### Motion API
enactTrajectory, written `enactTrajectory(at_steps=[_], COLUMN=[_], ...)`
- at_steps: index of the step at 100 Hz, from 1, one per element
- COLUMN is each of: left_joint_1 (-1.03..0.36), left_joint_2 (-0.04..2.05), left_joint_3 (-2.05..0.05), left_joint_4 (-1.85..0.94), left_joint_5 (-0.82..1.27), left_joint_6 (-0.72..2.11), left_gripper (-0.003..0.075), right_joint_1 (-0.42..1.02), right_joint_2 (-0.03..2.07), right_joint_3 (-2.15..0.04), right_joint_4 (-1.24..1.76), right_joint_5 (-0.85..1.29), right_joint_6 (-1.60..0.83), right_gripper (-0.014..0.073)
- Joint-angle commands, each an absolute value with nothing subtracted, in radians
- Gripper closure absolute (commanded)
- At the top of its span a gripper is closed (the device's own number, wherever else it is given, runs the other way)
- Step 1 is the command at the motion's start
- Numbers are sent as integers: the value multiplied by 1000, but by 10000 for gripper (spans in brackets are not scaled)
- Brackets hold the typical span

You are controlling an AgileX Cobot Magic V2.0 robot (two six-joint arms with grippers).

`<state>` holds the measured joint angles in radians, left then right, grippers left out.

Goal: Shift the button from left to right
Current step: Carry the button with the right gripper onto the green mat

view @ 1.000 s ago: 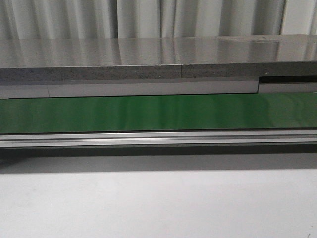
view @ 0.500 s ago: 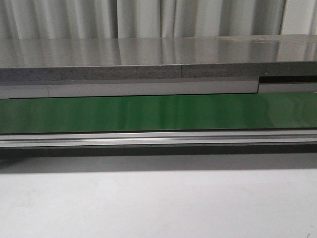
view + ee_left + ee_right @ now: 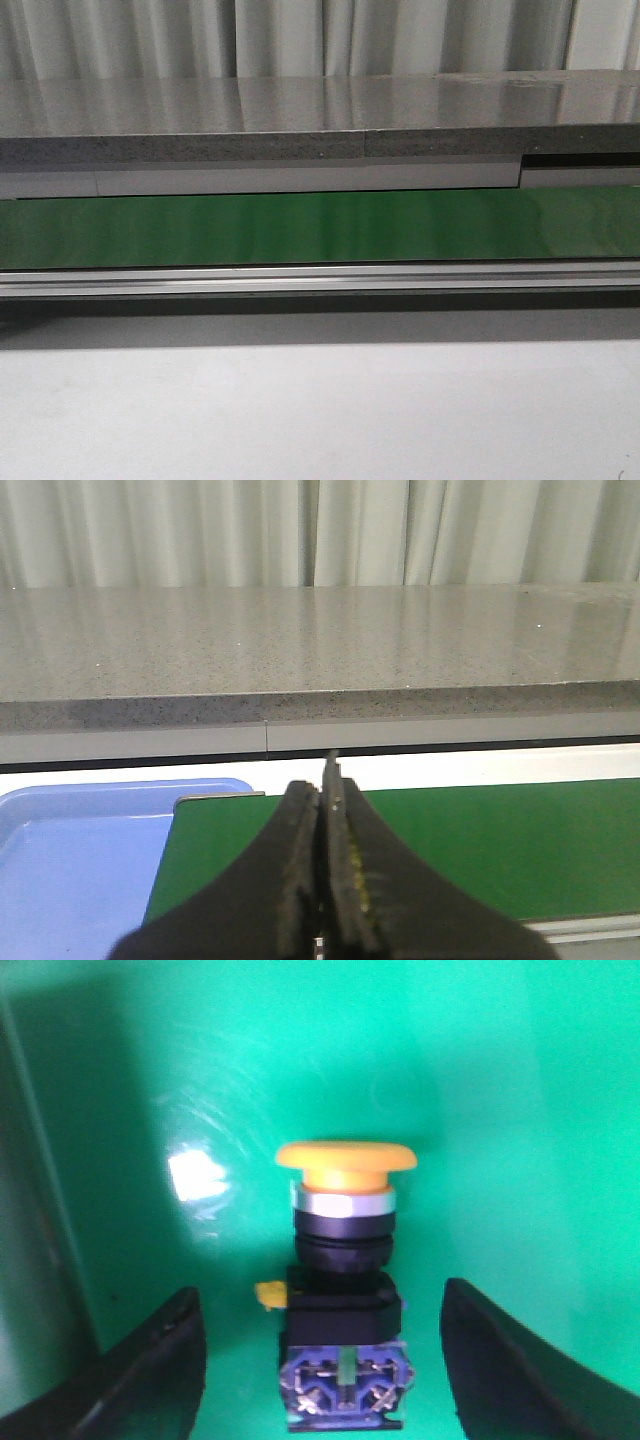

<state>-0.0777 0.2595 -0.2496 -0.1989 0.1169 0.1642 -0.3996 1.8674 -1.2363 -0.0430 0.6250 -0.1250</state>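
Even, soft light is seen in the front view, with pale streaks reflected on the green belt [image 3: 320, 228] and a dark shadow band beneath its rail. In the right wrist view, the button [image 3: 345, 1290] is slightly blurred, and a white glare patch sits at its nine o'clock.

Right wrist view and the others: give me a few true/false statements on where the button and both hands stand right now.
1. The right hand is open. True.
2. The button lies between the right hand's fingers. True.
3. The left hand is open. False: its fingers are pressed together, holding nothing.
4. The button's cap is red. False: it is yellow-orange.
5. The front view shows the button. False: only the green belt shows there.
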Motion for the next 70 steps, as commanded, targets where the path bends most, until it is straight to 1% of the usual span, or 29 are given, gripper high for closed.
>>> enactTrajectory(at_steps=[1, 18, 40, 52, 70], left_joint_1=[-85, -85, -85, -85, -85], left_joint_2=[270, 270, 270, 270, 270], left_joint_3=[-275, -275, -275, -275, -275], left_joint_4=[-208, -208, -208, -208, -208], left_joint_5=[35, 35, 35, 35, 35], left_joint_6=[161, 161, 161, 161, 161], left_gripper=[741, 741, 741, 741, 741], right_joint_1=[-400, -356, -239, -173, -62], right_joint_2=[1782, 1673, 1485, 1364, 1160], right_joint_3=[-1265, -1265, -1231, -1157, -987], right_joint_4=[-31, 5, 69, 85, 85], right_joint_5=[573, 516, 455, 401, 306], right_joint_6=[-109, -109, -109, -109, -109], right_gripper=[82, 82, 83, 83, 83])
